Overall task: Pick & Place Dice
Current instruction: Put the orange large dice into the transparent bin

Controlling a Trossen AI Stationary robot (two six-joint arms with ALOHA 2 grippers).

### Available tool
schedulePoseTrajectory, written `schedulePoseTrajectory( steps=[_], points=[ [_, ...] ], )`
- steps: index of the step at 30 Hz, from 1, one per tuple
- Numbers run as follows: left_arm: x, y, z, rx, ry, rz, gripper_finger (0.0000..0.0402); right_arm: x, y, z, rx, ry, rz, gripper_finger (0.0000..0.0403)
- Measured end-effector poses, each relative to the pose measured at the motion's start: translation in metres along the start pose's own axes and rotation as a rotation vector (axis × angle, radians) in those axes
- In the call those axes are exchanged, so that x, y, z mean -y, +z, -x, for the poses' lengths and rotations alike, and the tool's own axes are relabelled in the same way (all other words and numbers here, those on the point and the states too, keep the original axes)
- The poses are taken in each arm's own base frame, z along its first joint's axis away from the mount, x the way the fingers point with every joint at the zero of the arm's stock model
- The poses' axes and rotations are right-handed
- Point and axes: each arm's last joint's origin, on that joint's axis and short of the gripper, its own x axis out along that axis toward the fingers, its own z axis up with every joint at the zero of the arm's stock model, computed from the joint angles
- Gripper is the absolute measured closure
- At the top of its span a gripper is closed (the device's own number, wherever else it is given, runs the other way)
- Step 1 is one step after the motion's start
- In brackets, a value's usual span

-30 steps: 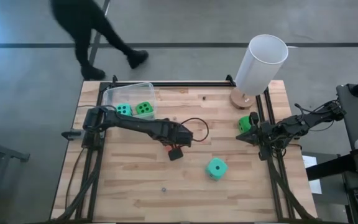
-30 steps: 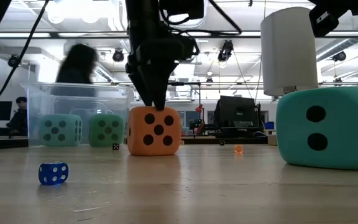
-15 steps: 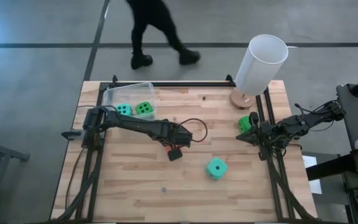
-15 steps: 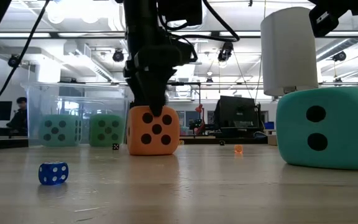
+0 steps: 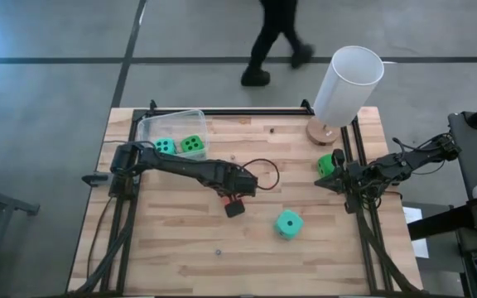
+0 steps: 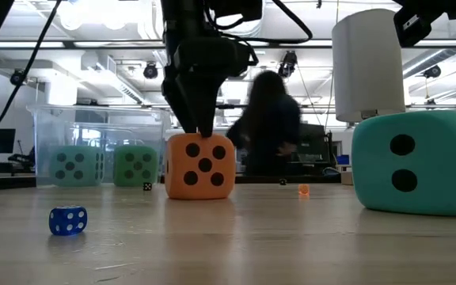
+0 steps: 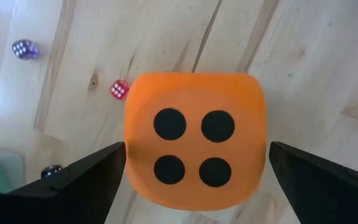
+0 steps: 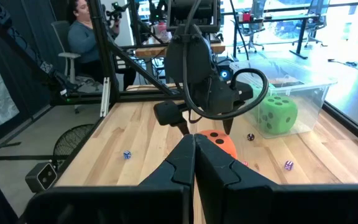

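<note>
While a person walks past beyond the counter (image 5: 180,265), the left pincer (image 7: 194,165) hovers over the orange die (image 7: 194,143) mid-counter, its fingers set wide on either side and not yet touching, so the grasp looks about to begin. From above the arm hides that die almost entirely. The right pincer (image 8: 194,152) waits pressed together at the counter's right edge.

Clear tub (image 5: 157,126) — white cylinder (image 5: 348,84) — person (image 5: 276,37) passing.
</note>
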Motion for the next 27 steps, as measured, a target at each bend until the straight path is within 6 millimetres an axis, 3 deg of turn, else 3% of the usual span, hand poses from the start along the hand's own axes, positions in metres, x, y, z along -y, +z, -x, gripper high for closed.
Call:
schedulePoseTrajectory(
  steps=[27],
  points=[
    [0.001, -0.005, -0.012, 0.008, 0.018, -0.039, 0.0002, 0.0, 0.0, 0.0, 0.0, 0.0, 0.0, 0.0394]
  ],
)
